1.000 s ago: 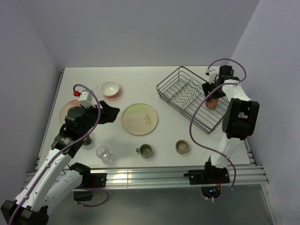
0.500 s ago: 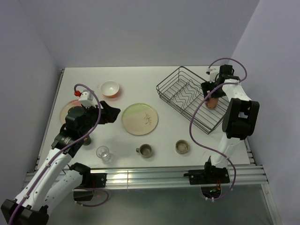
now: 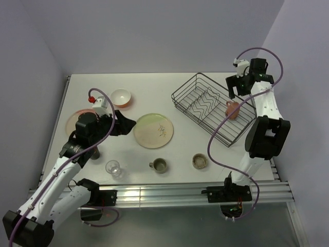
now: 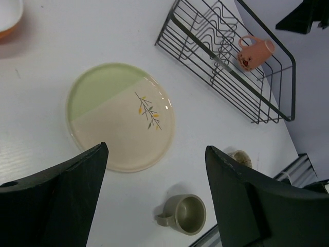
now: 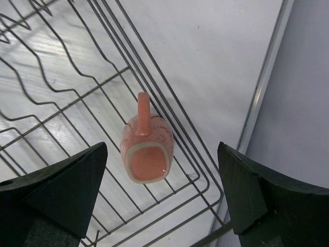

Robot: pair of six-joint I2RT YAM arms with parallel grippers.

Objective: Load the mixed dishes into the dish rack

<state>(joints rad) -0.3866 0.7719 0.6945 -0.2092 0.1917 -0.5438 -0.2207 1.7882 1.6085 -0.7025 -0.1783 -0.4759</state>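
Note:
The dish rack [image 3: 185,85] stands at the back right with the pink cup [image 3: 232,109] standing upside down in it. My right gripper [image 3: 237,87] is open, raised above the cup; the right wrist view shows the cup [image 5: 147,149] on the rack's wires [image 5: 177,118] between my spread fingers. My left gripper [image 3: 123,125] is open beside the cream-green plate [image 3: 153,129]. The left wrist view shows that plate [image 4: 121,116] and the grey-green cup [image 4: 187,213]. The orange bowl [image 3: 121,97], pink-cream plate [image 3: 72,119], clear glass [image 3: 113,168] and speckled bowl [image 3: 199,161] stand on the table.
The left arm covers part of the pink-cream plate and most of a brown cup [image 3: 95,154]. The rack [image 4: 205,82] sits close to the table's right edge. A metal rail runs along the near edge of the table.
My right gripper has let go of the pink cup and risen up and back from it. My left gripper has moved a little right towards the cream-green plate.

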